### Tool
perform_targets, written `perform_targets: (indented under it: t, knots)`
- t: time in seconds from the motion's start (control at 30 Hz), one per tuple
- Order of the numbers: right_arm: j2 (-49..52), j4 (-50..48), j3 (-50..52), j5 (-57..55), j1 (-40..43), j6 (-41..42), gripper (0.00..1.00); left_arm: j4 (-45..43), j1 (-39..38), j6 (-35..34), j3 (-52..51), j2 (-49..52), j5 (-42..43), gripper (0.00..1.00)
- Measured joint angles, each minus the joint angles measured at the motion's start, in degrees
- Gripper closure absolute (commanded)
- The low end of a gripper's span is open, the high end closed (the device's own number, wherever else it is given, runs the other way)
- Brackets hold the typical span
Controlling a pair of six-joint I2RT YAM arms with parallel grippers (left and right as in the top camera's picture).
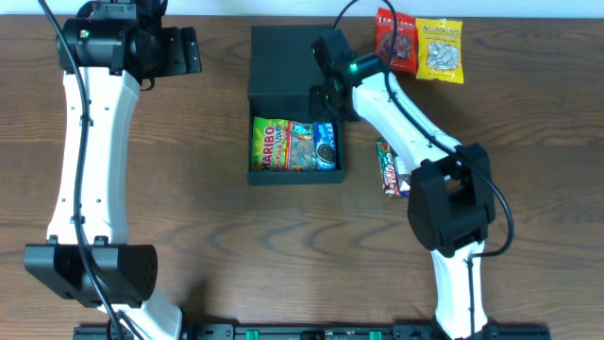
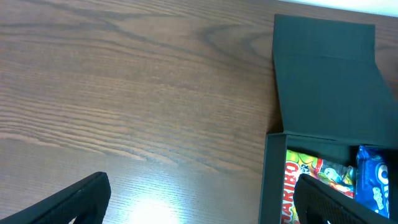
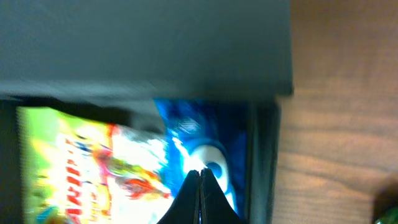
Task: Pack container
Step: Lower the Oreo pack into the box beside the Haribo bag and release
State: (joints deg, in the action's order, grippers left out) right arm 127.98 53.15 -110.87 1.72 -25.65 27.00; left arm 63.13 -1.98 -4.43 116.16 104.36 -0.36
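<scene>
The dark charcoal container lies at the table's middle with its flap lid open toward the back. Its tray holds a yellow-green Haribo packet, a colourful middle packet and a blue cookie packet. My right gripper hovers over the tray's back right corner. In the right wrist view its fingers are shut with nothing between them, just above the blue packet. My left gripper is open and empty at the far left. Its wrist view shows bare table, with the container to the right.
A red snack packet and a yellow seed packet lie at the back right. A dark candy bar lies on the table right of the container, beside the right arm.
</scene>
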Motion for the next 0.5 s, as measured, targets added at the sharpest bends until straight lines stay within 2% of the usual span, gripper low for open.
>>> perform_targets:
  t: [0.1,0.3,0.5]
  knots:
    - [0.0,-0.1,-3.6,0.0,0.0,-0.5,0.99,0.0,0.0,0.0,0.0,0.0,0.0,0.05]
    - [1.1,0.8,-3.8,0.0,-0.5,-0.5,0.99,0.0,0.0,0.0,0.0,0.0,0.0,0.05]
    - [6.7,1.5,-3.8,0.1,-0.7,-0.6,0.99,0.0,0.0,0.0,0.0,0.0,0.0,0.05]
